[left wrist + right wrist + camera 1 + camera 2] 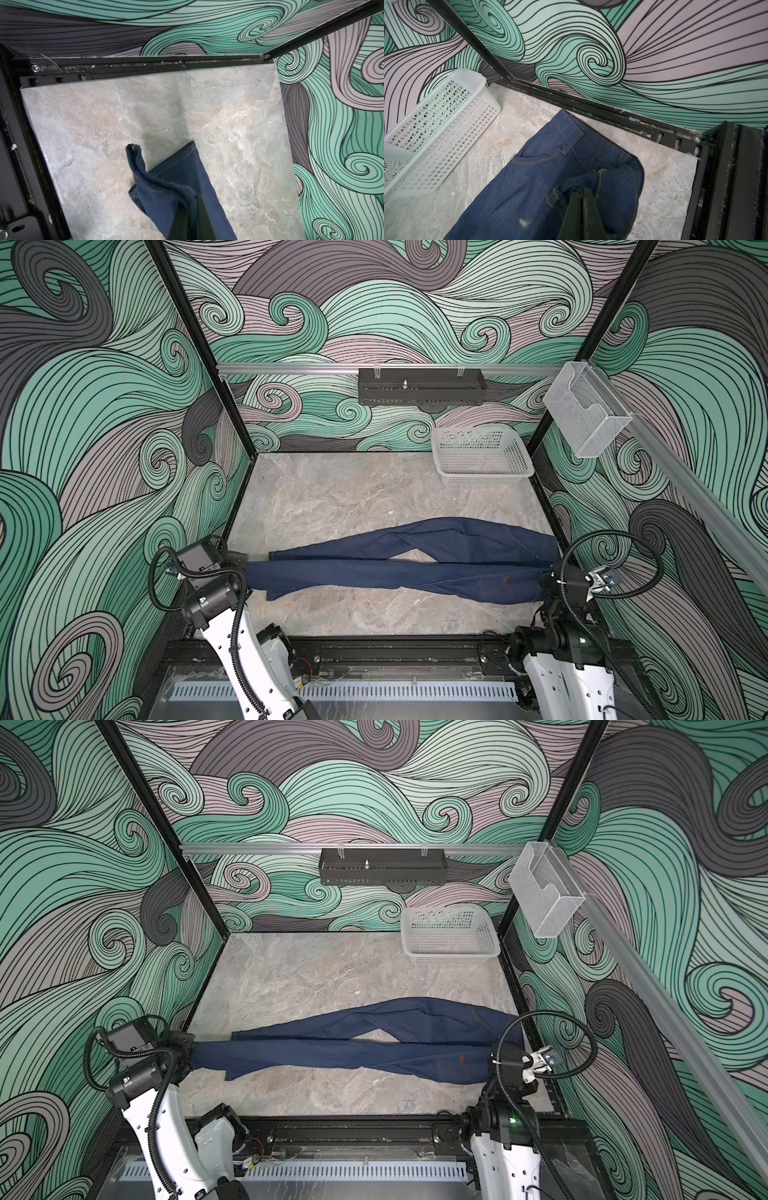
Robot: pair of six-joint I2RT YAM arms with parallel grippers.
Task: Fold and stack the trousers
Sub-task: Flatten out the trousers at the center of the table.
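The bench (332, 497) is a flat slab with a grey, marbled stone look, matte and crossed by pale veins. It sits in a booth whose walls (83, 406) at the left, back and right carry a print of curling waves in mint green, mauve-grey and charcoal, drawn with thin black lines. Black metal posts (198, 335) mark the corners.

At the left edge, the left tool (194, 199) is clamped on the hem end of the nearer leg of the trousers (395, 568), with the cloth bunched over its dark fingers. The trousers stretch across the near half of the bench, hems to the left and waist to the right. The two legs lie side by side, the farther one creased and bowed away. The denim is dark navy with a fine twill weave, tan stitching along the seams and pocket, and a small orange-brown tag (505, 580) near the waist. At the right edge, the right tool (581, 193) is pinched tight on a gathered fold of the waistband.

A silvery aluminium rail (291, 368) runs along the back wall, and a black perforated metal tray (419, 391) hangs from it. A white plastic basket (482, 456), rectangular with latticed sides, stands in the far right corner of the bench, apart from the trousers. A boxy clear plastic holder (586, 414) hangs on the right wall.
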